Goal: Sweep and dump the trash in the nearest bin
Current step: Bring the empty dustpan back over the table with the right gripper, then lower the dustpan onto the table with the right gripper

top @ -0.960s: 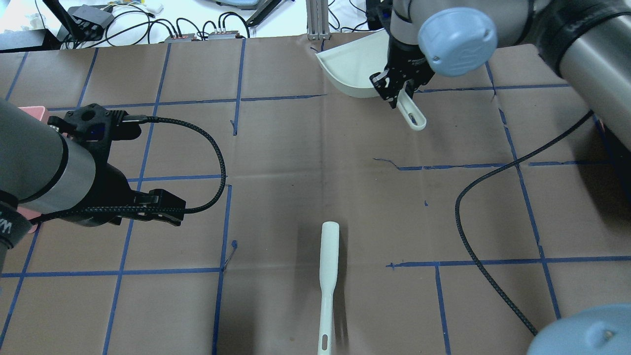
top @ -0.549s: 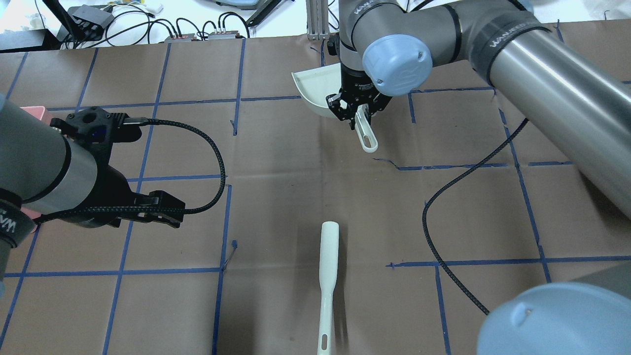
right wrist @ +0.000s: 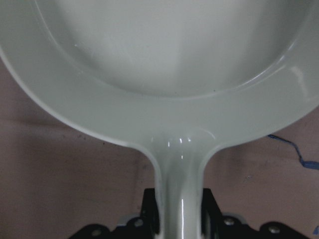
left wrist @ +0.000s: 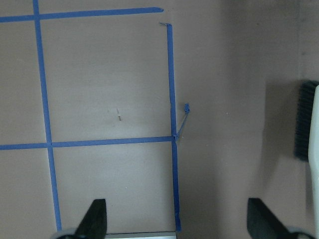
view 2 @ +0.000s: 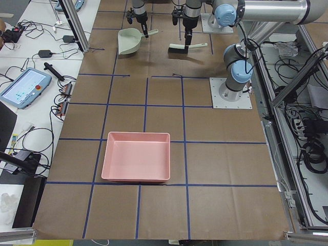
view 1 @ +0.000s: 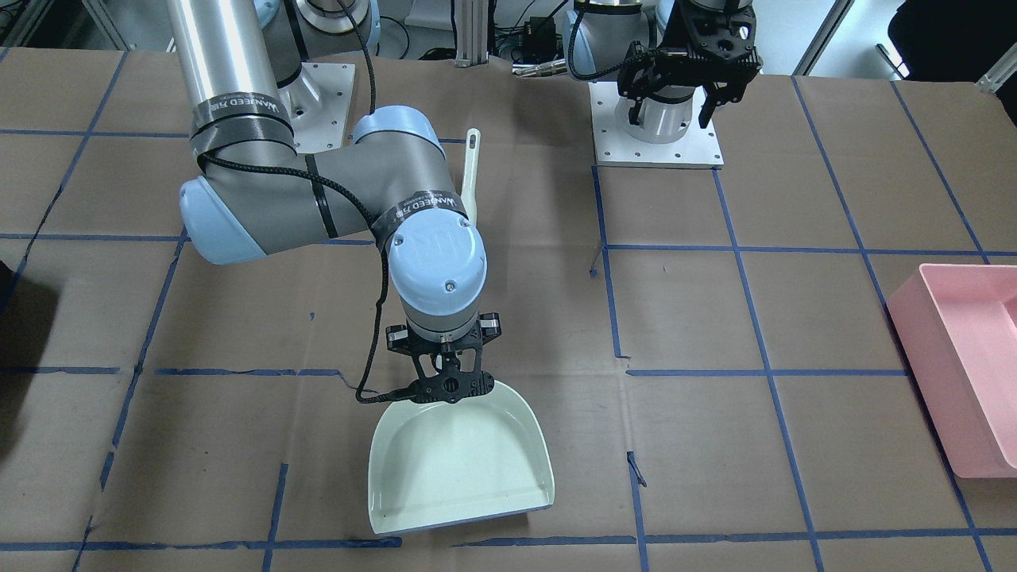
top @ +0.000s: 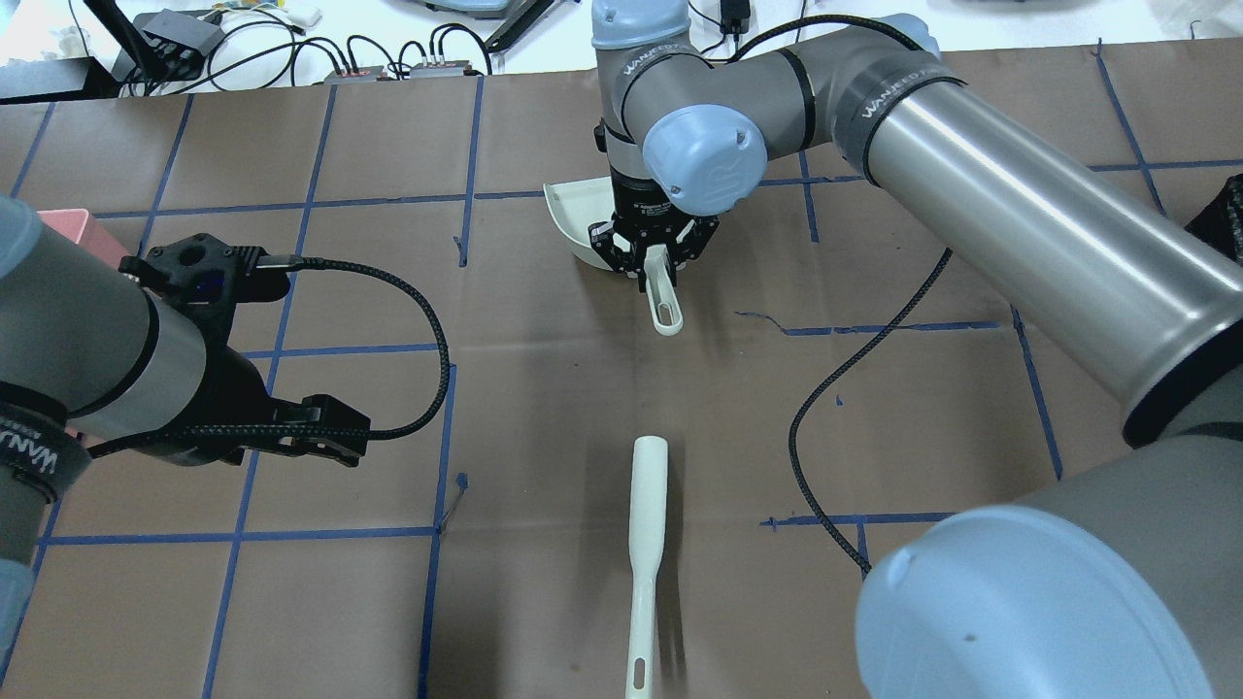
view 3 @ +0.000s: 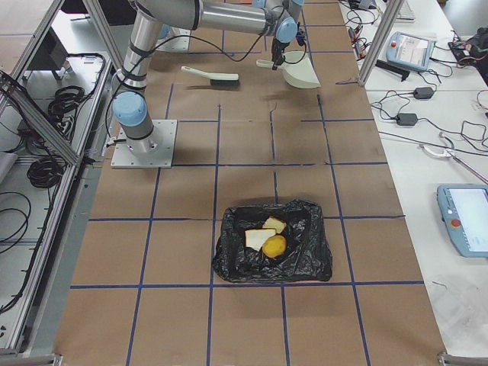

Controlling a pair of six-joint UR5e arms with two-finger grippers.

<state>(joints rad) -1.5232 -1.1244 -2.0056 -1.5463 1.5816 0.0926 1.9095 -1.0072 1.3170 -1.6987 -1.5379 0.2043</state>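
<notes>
Left hand (left wrist: 177,221) first: on my wrist feed its fingers are spread wide with nothing between them, pointing down at bare table (top: 544,388) and blue tape lines. At the right edge of that feed I can see the dark bristles (left wrist: 304,119) of the brush (top: 646,544). From overhead the pink bin (view 1: 926,349) shows only as a corner behind that arm, at the far left.

Moving toward the middle, the brush lies flat on the table near the robot, with neither hand on it and its handle pointing back toward the base.

Farther out and a little right, the right hand (top: 654,260) is clamped on the handle (top: 664,306) of the pale green dustpan (view 1: 461,469). The handle end sticks out toward the robot and the pan's open mouth faces away from it. The pan is empty (I can't tell from these feeds whether its lip touches the table).

The trash is well off to the robot's right. Two bread pieces (view 3: 259,239) and the yellow lump (view 3: 275,246) sit together in a black bag (view 3: 229,259) near that end of the table.
</notes>
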